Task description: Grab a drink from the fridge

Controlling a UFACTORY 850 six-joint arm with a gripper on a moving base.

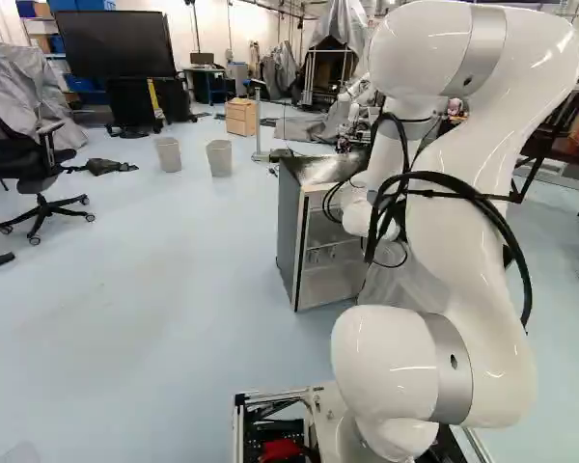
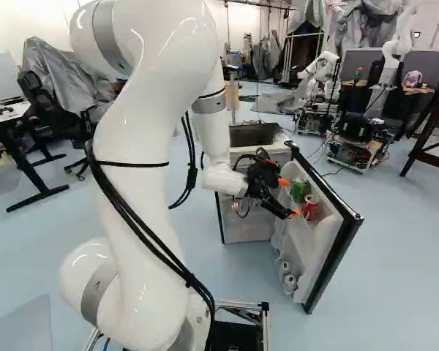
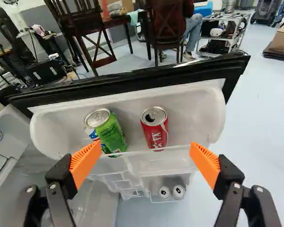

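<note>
Your white arm (image 2: pixel 150 110) reaches over to the fridge (image 1: pixel 289 227), whose door (image 2: pixel 340 245) stands open. A push of the wrist against that door could swing it and carry the drinks out of line. The upper door bin (image 3: pixel 194 106) holds the drinks; if you advance too low, its front wall could stop the orange pads (image 3: pixel 85 163) short. Your jaws stand wide, holding nothing, with the bin ahead of them. Within their span stand the red can (image 3: pixel 157 135) and, beside it and apart, the green can (image 3: pixel 111 135), with a blue-marked can (image 3: pixel 92 134) just behind the latter. Closing without first centring on one drink could catch two or topple a neighbour. The red can's lid shows a dark patch, possibly an opening; tilting it might then spill its contents.
</note>
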